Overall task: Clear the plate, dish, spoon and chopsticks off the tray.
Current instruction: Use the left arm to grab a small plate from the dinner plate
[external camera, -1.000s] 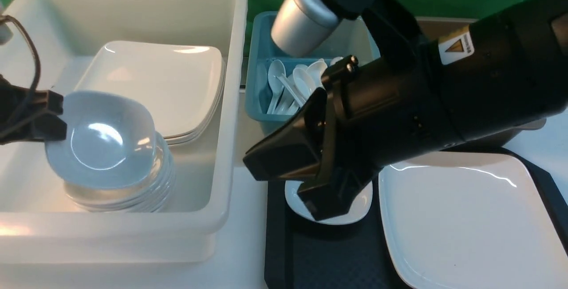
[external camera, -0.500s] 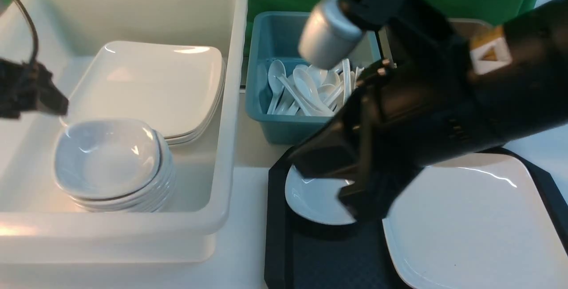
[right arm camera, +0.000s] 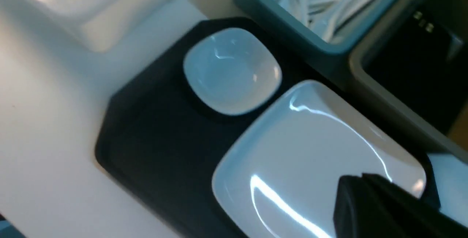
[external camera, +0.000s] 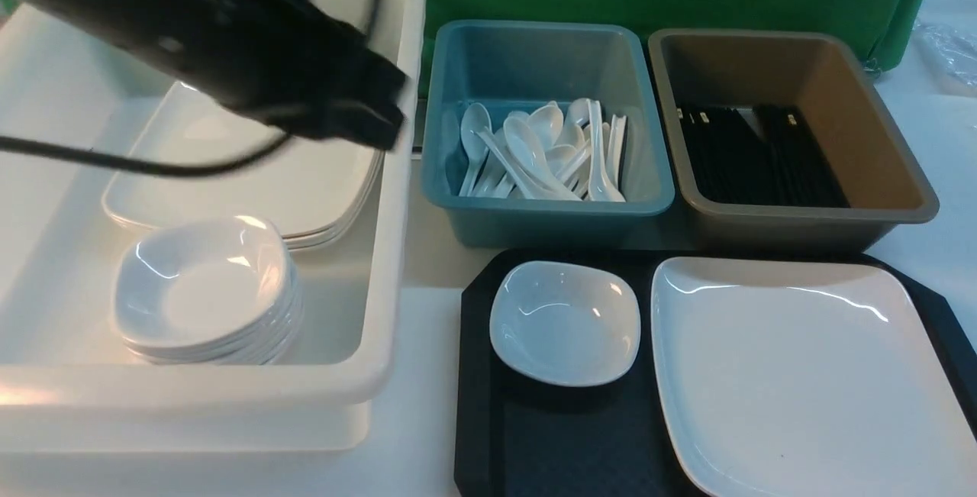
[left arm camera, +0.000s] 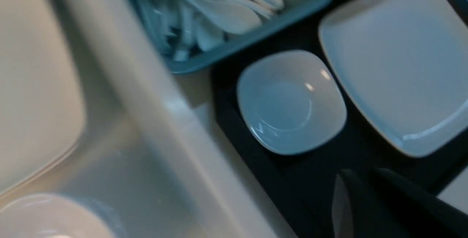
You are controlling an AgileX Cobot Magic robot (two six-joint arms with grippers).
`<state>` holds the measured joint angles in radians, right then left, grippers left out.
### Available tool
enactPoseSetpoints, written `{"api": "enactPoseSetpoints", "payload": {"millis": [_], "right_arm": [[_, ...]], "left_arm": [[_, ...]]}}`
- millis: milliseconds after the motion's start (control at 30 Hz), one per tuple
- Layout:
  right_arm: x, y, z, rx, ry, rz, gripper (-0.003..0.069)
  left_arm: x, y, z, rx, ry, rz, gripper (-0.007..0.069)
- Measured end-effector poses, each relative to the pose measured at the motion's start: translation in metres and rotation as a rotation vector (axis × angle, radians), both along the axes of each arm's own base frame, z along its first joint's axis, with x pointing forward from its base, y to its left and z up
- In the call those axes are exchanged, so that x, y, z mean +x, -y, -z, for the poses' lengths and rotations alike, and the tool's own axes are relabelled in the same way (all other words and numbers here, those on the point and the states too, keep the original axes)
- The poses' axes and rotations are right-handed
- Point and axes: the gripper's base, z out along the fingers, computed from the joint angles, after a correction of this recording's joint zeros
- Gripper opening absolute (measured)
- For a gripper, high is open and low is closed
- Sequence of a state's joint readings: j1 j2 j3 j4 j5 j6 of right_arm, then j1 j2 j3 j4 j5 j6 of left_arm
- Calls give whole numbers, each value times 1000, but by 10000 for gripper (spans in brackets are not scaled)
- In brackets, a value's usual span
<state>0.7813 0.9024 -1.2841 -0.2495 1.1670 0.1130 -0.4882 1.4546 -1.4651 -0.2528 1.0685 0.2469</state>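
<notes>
**A:** L hand (external camera: 378,119), status?
**B:** Fingers pressed together, nothing in them. It hangs over the R side of the white bin (external camera: 397,176), above the stacked plates (external camera: 290,161). Blurred in front view.
**A:** R hand (right arm camera: 354,187)?
**B:** Shows only in its own wrist cam. Also closed tight & empty, w/ the plate (external camera: 801,375) right beneath it.
**A:** And the dish (external camera: 565,323)?
**B:** On the tray (external camera: 565,443), R of the L hand, lower & nearer the robot. It sits just beside the plate, which also lies flat on the tray.
**A:** Anything else?
**B:** Teal bin (external camera: 549,218) w/ spoons (external camera: 534,153) just R of the L hand. Brown bin (external camera: 809,222) w/ chopsticks (external camera: 756,161) further R. Bowl stack (external camera: 202,287) in the white bin, below the L hand. The tray rests on the surface (external camera: 412,421).
</notes>
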Motion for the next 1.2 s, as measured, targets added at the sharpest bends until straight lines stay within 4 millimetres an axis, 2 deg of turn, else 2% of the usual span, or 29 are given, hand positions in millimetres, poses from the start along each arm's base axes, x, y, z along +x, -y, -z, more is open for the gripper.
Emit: {"api": "enactPoseSetpoints", "payload": {"millis": [167,200,233,367,533,567,700,767,867,1000,1200], "right_arm": [[-22,23,20,101,-35,124,37],[-22,24,23,98,-41,127,37],[-26,28,32,109,-60,153,37],[-34,35,56,100,-102,186,37],[-36,38,81,80,-158,227,37],[-36,38,87,74,-172,239,37],[-36,37,93,69,-191,254,37],[-36,37,93,74,-190,257,37],[-36,37,92,89,-186,263,37],[-35,36,92,93,-185,264,37],[-35,35,91,104,-175,259,37]], "left_arm": [[-4,89,58,185,-30,221,8],[-4,94,62,192,-34,234,9],[-5,112,78,209,-41,270,17],[2,142,112,249,-10,329,63],[17,153,146,321,32,356,156],[21,154,156,357,39,367,203],[29,155,174,436,76,400,332],[31,155,179,455,83,409,363],[36,159,191,472,111,426,448],[36,161,195,469,112,431,489],[34,163,195,461,106,442,498]]}}
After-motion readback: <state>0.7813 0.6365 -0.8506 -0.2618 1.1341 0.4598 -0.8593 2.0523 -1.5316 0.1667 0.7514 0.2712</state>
